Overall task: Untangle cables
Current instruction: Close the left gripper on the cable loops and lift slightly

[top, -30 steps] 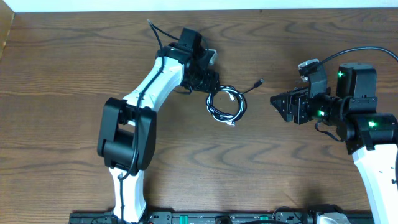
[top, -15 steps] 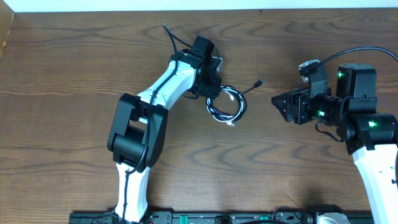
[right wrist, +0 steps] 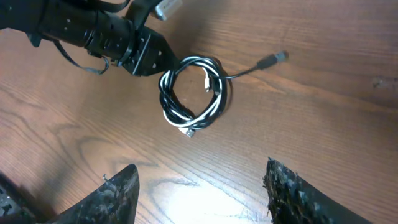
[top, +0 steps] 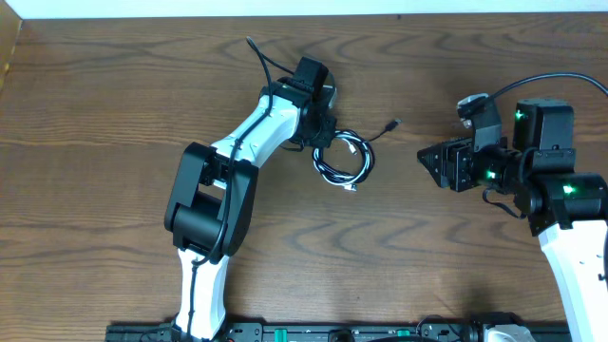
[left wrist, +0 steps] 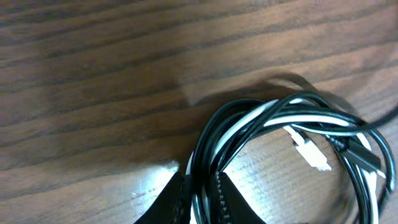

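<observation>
The cables (top: 346, 158) are a small coil of black and white cords on the wooden table, with a black plug end (top: 396, 124) trailing to the upper right. My left gripper (top: 321, 140) is at the coil's left edge, and in the left wrist view its jaws (left wrist: 200, 198) are shut on the cords (left wrist: 273, 121). My right gripper (top: 427, 157) is open and empty, well to the right of the coil. The right wrist view shows the coil (right wrist: 194, 93) far ahead of its spread fingers (right wrist: 199, 193).
The wooden table (top: 114, 114) stretches around the coil. The left arm's own thicker black cord (top: 261, 59) loops near the back edge. The right arm's base (top: 570, 237) stands at the right side.
The left arm has swung right and its gripper has reached the coil's left edge and closed on the cords. The right arm has not moved.
</observation>
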You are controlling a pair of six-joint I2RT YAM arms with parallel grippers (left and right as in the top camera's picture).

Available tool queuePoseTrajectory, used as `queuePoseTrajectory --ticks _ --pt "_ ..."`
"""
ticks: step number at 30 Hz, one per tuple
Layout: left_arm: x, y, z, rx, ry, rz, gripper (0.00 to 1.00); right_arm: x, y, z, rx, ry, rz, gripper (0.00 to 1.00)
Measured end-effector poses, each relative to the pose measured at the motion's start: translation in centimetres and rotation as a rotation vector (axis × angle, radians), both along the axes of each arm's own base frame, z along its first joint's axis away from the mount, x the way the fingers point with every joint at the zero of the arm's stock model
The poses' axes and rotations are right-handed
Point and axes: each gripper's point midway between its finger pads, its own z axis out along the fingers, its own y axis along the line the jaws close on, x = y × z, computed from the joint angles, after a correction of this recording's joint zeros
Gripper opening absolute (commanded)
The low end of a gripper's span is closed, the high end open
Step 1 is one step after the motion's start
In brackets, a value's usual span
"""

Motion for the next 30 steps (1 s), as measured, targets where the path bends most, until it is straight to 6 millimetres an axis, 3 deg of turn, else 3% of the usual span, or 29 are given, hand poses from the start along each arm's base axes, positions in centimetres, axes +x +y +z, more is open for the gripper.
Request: queuePoseTrajectory --ticks 10,23,25,30 --pt "-0.2 -0.4 -0.7 0.029 -0.021 0.008 0.16 0.0 -0.2 -0.1 -0.011 0.002 -0.009 0.63" --pt "-0.4 0.9 -1.2 0.163 -0.073 0.077 0.15 -0.1 -0.3 -0.3 -0.017 0.009 -0.013 0.66" --pt "-0.5 0.7 -1.2 0.172 -0.076 0.08 0.08 -0.1 -0.3 -0.3 -0.017 0.009 -0.013 0.66" --pt "-0.8 0.5 -1.1 0.203 -0.091 0.074 0.07 -0.1 -0.3 -0.3 -0.017 0.01 -0.013 0.66"
